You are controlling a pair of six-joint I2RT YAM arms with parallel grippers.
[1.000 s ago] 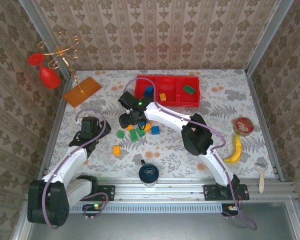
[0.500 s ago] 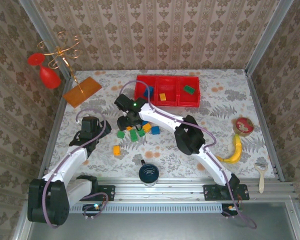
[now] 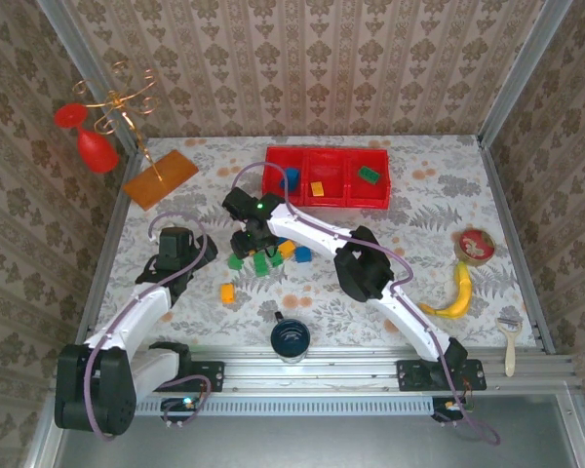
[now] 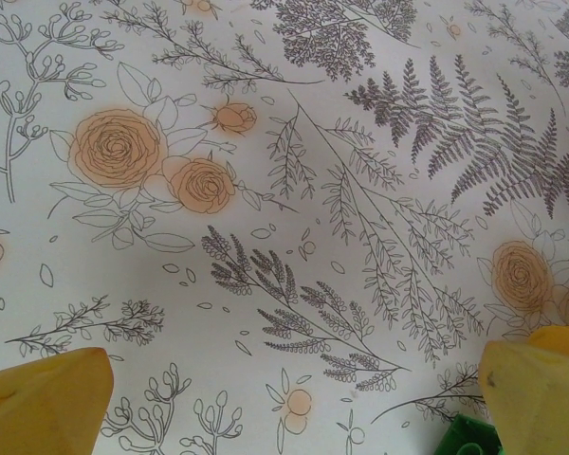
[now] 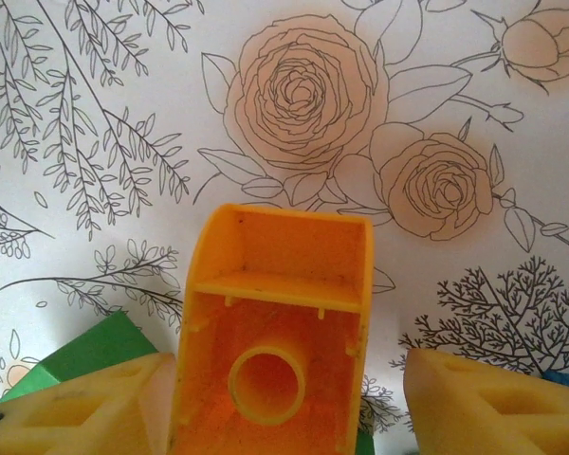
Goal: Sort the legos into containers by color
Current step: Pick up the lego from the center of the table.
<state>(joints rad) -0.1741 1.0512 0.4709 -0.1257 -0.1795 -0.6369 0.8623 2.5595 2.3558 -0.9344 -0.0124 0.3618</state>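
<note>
Straddling an orange brick with the right gripper, jaws spread, one finger just beside it, the other apart. Holding the left gripper spread wide over cloth, green brick by one finger. Tray beyond the right gripper.

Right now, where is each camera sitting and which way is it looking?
Top camera: above and behind the arms, looking down on the flowered tablecloth, red tray and loose bricks; left arm and right arm show.
Left wrist camera: on the left wrist, facing down at tablecloth and a green brick; the open left gripper shows.
Right wrist camera: on the right wrist, facing down at an orange brick between the right gripper's fingers.
Shared: tablecloth in all; brick pile in top and right wrist views.
</note>
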